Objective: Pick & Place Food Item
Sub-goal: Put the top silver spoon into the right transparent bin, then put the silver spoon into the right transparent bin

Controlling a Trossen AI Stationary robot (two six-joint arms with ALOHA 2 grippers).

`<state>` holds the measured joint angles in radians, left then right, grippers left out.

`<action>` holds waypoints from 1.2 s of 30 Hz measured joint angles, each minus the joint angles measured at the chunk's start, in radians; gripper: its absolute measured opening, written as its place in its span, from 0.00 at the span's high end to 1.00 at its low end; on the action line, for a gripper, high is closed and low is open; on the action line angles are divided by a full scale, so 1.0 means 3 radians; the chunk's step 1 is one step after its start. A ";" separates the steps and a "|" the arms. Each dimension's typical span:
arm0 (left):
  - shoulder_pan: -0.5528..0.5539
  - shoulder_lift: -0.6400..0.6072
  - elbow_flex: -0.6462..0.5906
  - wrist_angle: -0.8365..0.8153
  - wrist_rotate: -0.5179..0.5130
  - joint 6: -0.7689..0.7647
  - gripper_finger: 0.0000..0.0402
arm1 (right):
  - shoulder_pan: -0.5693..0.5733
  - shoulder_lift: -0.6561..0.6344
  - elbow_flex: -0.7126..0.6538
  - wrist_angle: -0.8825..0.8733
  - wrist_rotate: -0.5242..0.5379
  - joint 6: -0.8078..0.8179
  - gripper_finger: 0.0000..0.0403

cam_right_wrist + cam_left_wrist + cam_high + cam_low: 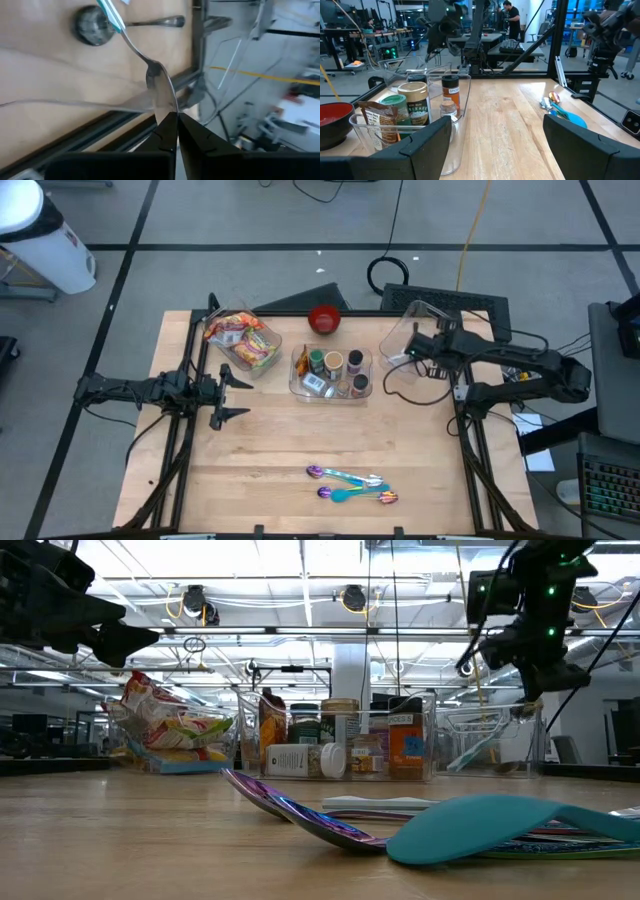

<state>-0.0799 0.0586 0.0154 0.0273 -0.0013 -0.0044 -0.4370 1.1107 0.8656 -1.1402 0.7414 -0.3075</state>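
Right end effector point(172, 125) | pinching spoon

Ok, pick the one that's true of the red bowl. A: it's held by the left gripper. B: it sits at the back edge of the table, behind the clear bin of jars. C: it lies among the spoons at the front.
B: the red bowl stands behind the clear bin of jars, apart from both grippers.
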 joint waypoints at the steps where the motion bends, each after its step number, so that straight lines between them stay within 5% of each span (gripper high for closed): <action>1: 0.0000 0.0000 0.0000 0.0000 0.0000 0.0000 0.19 | 0.0000 0.0000 -0.0050 0.0088 0.0063 -0.0041 0.99; 9: 0.0000 0.0000 0.0000 0.0000 0.0000 0.0000 0.19 | 0.0000 0.0000 -0.0259 0.0487 0.0152 -0.0189 0.93; 18: 0.0000 0.0000 0.0000 0.0000 0.0000 0.0000 0.19 | 0.0000 0.0000 -0.0262 0.0750 0.0163 -0.0185 0.73; 28: -0.0001 0.0000 0.0000 0.0000 0.0000 0.0000 0.19 | 0.0374 -0.0161 -0.0263 0.1579 0.0688 -0.0491 0.55; 31: 0.0000 0.0000 0.0000 0.0000 0.0000 0.0000 0.19 | 0.0550 -0.0255 -0.0262 0.2006 0.0476 -0.0492 0.53; 36: -0.0001 0.0000 0.0000 0.0000 -0.0001 0.0000 0.19 | 0.0895 -0.0392 -0.0262 0.2608 -0.0419 -0.0275 0.54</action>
<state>-0.0802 0.0586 0.0154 0.0273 -0.0016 -0.0044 -0.1684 0.9931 0.7872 -0.3578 0.6156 -0.3899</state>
